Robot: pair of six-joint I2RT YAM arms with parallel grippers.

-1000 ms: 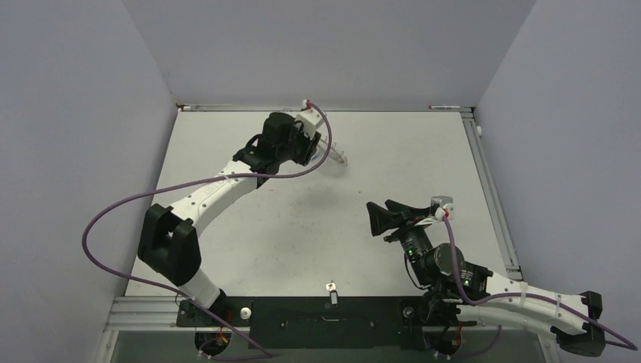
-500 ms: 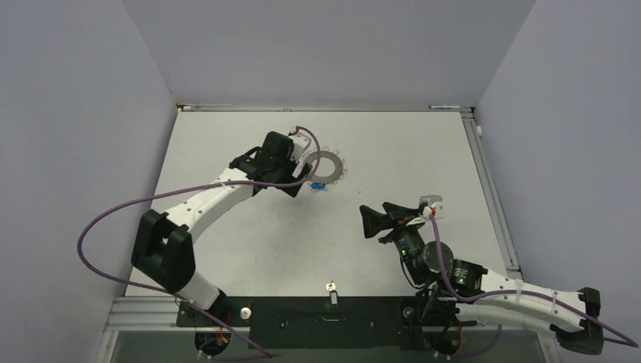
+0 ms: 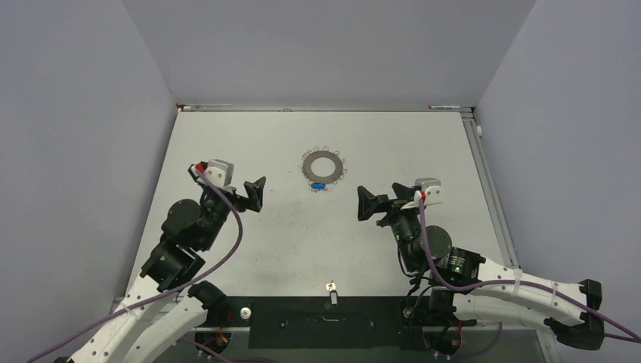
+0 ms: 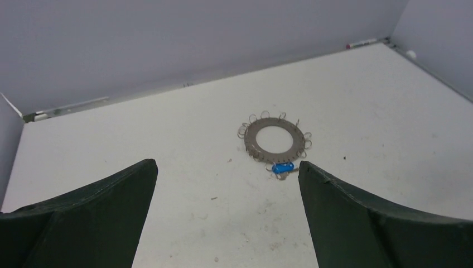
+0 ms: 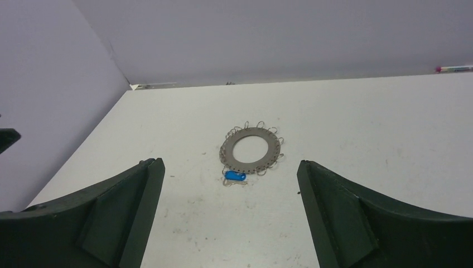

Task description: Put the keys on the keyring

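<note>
Here the left arm and right arm are raised, the jaws of each wide apart and empty, facing the keyring flat on the white surface. The blue key touches its near edge. Grey walls surround.

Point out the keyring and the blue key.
keyring (image 3: 309, 165), top view, on the left of its flat band.
blue key (image 3: 318, 184), top view, on its blue head.
</note>
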